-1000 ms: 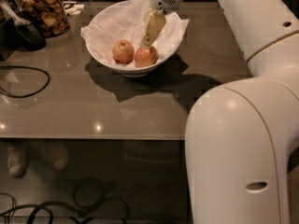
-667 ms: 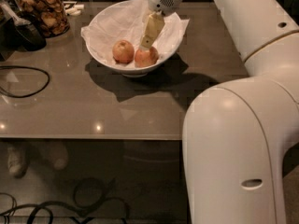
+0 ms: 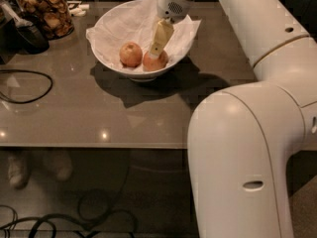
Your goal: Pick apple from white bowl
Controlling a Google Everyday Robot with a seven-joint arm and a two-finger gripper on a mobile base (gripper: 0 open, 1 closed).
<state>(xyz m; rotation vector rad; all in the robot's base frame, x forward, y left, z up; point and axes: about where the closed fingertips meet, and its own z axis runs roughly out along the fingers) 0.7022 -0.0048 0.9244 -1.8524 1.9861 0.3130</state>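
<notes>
The white bowl (image 3: pixel 118 68) stands on the grey table at the back centre, lined with crumpled white paper (image 3: pixel 124 26). Two apples lie in it. The pinkish-red apple (image 3: pixel 148 63) is on the right, touching the rounder, yellower-orange one (image 3: pixel 131 54) on its left. My gripper (image 3: pixel 155 50) reaches down into the bowl from the upper right, and its tip is on top of the pinkish-red apple, hiding part of it.
A glass jar of brown snacks (image 3: pixel 47 9) and a black object (image 3: pixel 29 36) stand at the back left. A black cable loop (image 3: pixel 25 86) lies on the table's left. My arm's large white body (image 3: pixel 237 157) fills the right foreground. The table's front edge (image 3: pixel 99 145) runs across the middle.
The gripper has moved down over the pinkish-red apple in the bowl. The arm's large body has shifted slightly to the left. The apples and the bowl have not moved.
</notes>
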